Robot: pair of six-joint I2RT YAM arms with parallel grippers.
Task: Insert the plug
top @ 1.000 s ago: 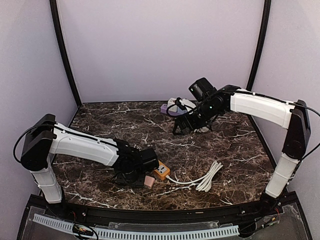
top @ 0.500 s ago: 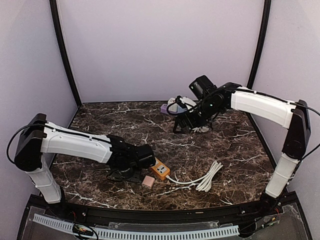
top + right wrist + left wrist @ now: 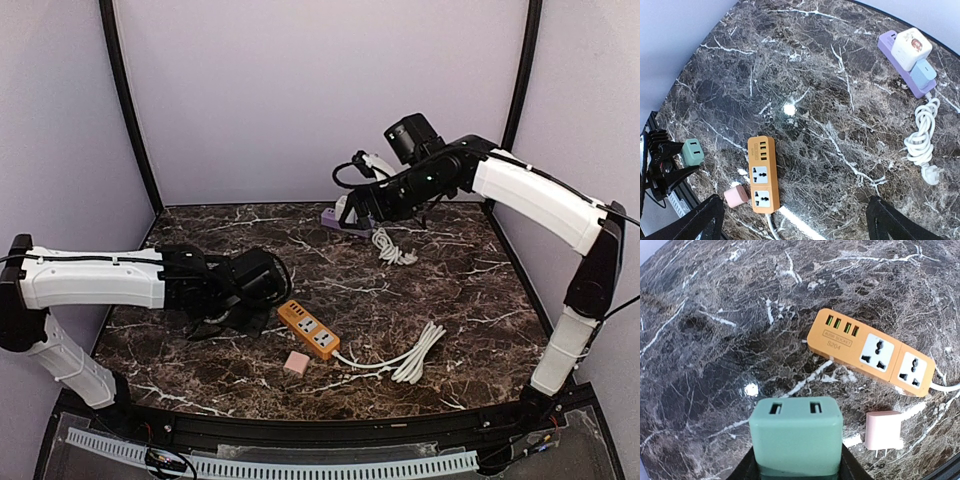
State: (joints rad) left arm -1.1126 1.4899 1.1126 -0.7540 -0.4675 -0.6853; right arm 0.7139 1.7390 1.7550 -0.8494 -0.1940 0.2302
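Note:
My left gripper [image 3: 796, 470] is shut on a pale green plug block [image 3: 796, 440] whose two slots face the camera; its prongs are hidden. It hangs over the marble, to the left of the orange power strip [image 3: 870, 352]. The strip has two white sockets and a row of green ports. In the top view the left gripper [image 3: 258, 288] sits just left of the strip [image 3: 309, 329]. A pink plug [image 3: 883, 431] lies on its side beside the strip. My right gripper [image 3: 797, 226] is open and empty, high over the back of the table [image 3: 352, 203].
A purple power strip [image 3: 905, 62] at the back carries a white plug and a blue plug. A coiled white cable [image 3: 922, 145] lies next to it. The orange strip's white cord [image 3: 410, 355] is bundled at the front right. Black frame posts stand at the sides.
My left arm has drawn back to the left, uncovering the whole orange strip. My right arm has risen nearly straight up.

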